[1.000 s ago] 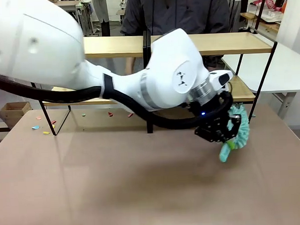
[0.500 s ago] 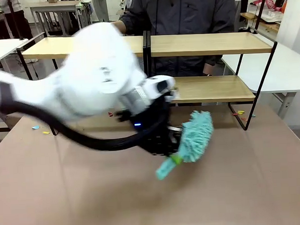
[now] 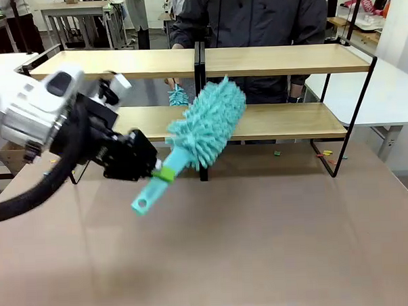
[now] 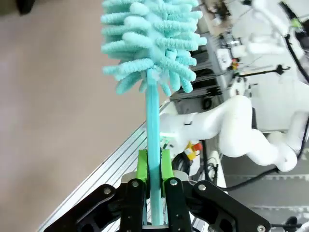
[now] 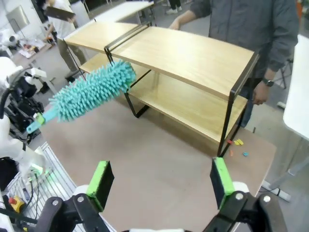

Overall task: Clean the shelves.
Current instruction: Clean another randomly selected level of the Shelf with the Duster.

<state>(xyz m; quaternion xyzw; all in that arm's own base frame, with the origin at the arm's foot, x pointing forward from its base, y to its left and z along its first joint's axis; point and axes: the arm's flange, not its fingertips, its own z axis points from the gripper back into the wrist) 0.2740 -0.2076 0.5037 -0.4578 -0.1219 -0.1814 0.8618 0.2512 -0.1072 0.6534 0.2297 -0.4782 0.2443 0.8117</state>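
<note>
Left tool (image 3: 161,172) is clamped on the handle of a fluffy teal microfibre duster (image 3: 206,122), tail end poking out below. Right tool (image 5: 161,179) hangs high, fingers wide apart, empty. The two-tier light wooden shelves in a thin black frame (image 3: 281,60) stand along the far side of the beige table (image 3: 262,245).

Risk: the duster head sits right at the black centre divider. A sideways sweep could snag the post, twisting the handle in the grip or shoving the rack.

A second ago the arm reached far right, duster head drooping near the table; now it is swung left, head raised.
</note>
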